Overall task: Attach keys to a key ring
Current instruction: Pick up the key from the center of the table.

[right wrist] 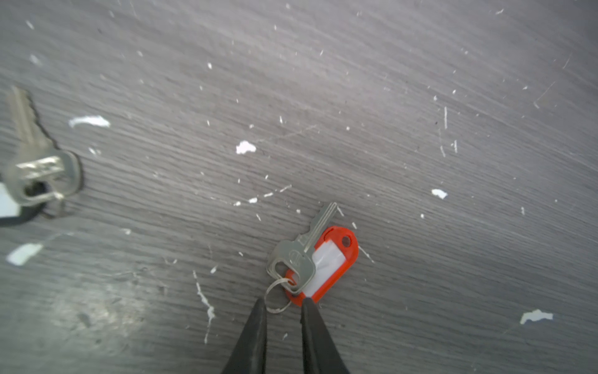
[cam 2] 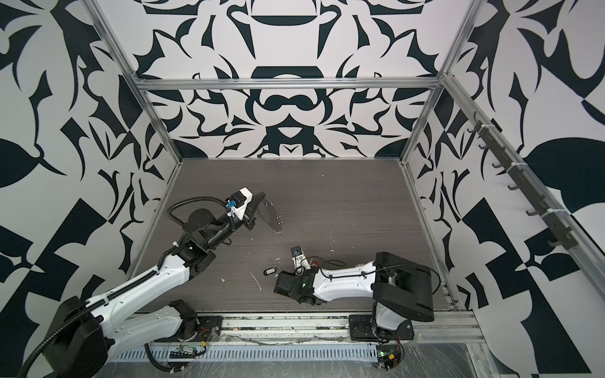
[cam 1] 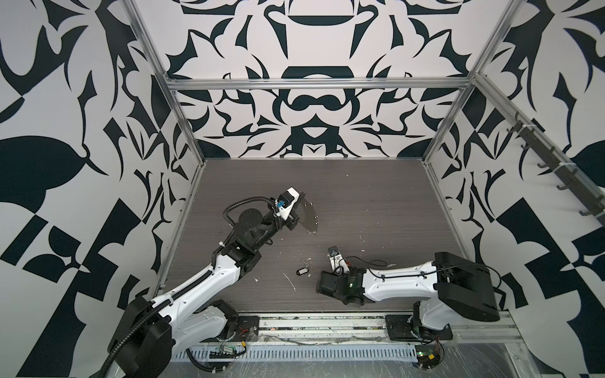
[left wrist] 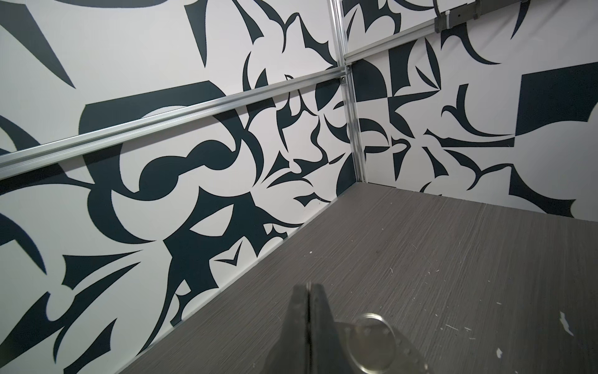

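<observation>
Red-tagged keys lie just ahead of right fingers.

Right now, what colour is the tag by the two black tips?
Red-orange tag with a white label; best seen in the right wrist view.

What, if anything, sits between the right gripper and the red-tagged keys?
Nothing visible. The right gripper has its tips on either side of the small ring of the red-tagged keys, jaws slightly apart; white scraps and a dark-tagged set of keys lie on the table nearby.
</observation>
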Motion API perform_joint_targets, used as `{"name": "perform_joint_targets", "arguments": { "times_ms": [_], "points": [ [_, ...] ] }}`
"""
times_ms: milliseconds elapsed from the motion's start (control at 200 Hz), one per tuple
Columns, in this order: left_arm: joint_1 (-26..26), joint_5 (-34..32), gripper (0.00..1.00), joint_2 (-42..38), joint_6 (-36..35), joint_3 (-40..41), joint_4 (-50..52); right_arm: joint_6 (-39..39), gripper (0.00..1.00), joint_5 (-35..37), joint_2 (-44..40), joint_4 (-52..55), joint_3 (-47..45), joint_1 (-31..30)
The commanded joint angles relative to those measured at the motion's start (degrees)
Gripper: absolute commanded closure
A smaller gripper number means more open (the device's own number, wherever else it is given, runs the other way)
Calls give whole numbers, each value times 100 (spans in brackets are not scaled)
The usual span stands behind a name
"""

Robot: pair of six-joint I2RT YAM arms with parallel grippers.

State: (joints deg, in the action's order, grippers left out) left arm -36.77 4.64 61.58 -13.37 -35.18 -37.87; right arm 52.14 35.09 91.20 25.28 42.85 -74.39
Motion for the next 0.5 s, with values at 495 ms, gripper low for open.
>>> {"name": "perform_joint_targets", "arguments": {
  "times_ms": [495],
  "points": [
    [-5, 123, 100, -71, 80, 64, -361, 233, 81, 296, 469, 556, 385, -23]
  ]
}}
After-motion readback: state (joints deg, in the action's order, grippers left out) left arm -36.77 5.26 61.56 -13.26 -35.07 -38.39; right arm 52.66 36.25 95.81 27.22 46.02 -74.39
